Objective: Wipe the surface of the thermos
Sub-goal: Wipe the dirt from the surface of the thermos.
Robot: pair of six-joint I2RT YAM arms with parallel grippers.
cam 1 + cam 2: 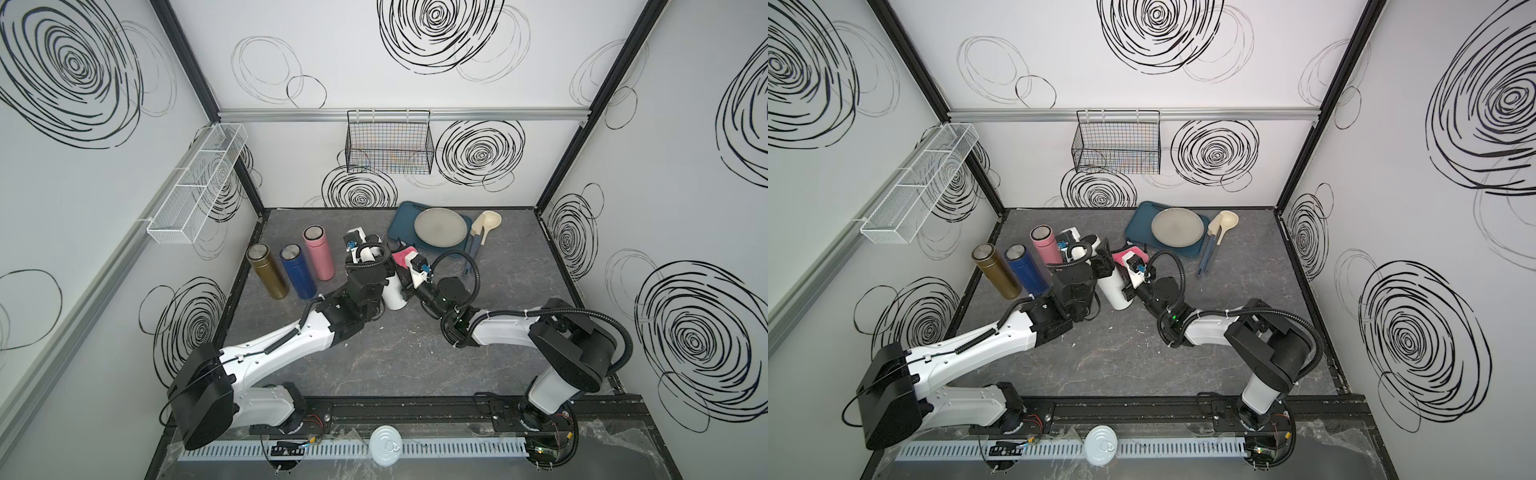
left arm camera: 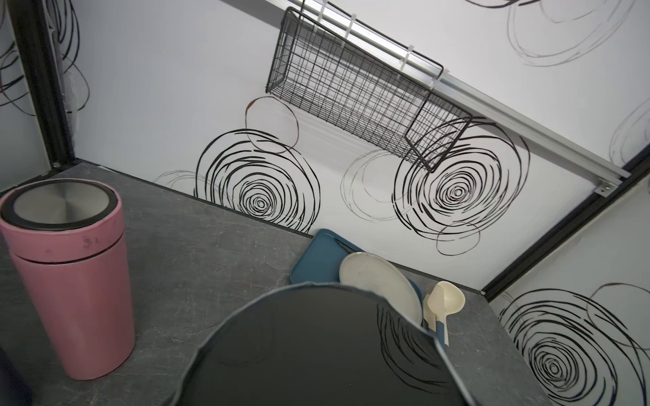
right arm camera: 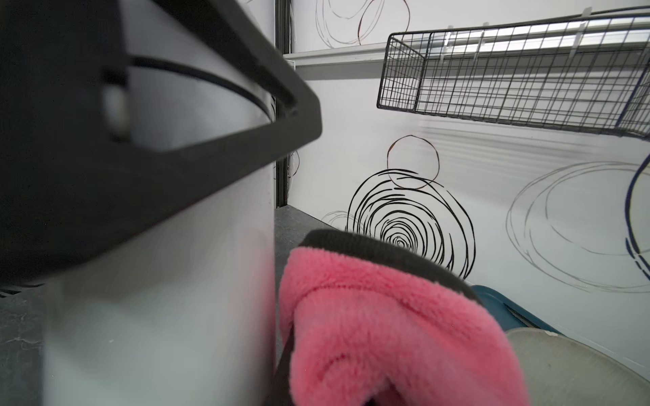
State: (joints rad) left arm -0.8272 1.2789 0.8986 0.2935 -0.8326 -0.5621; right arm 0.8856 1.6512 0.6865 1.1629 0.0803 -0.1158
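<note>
A white thermos point(image 1: 392, 297) point(image 1: 1115, 293) is held tilted above the middle of the grey table. My left gripper point(image 1: 384, 266) point(image 1: 1102, 262) is shut on its upper part. Its dark lid point(image 2: 316, 351) fills the near part of the left wrist view and hides the jaws. In the right wrist view, a black left finger point(image 3: 140, 175) wraps the white thermos wall point(image 3: 158, 298). My right gripper point(image 1: 402, 262) point(image 1: 1124, 262) is shut on a pink fluffy cloth point(image 3: 387, 334) point(image 1: 401, 255). The cloth sits right beside the thermos wall, on the thermos's right side, and hides the right jaws.
Gold point(image 1: 266, 270), blue point(image 1: 297, 272) and pink point(image 1: 319, 253) thermoses stand in a row to the left. A blue tray point(image 1: 401, 220) with a grey plate point(image 1: 440, 226) and a cream spoon point(image 1: 486, 226) lies behind right. A black wire basket point(image 1: 388, 143) and a white mesh basket point(image 1: 199, 178) hang on the walls.
</note>
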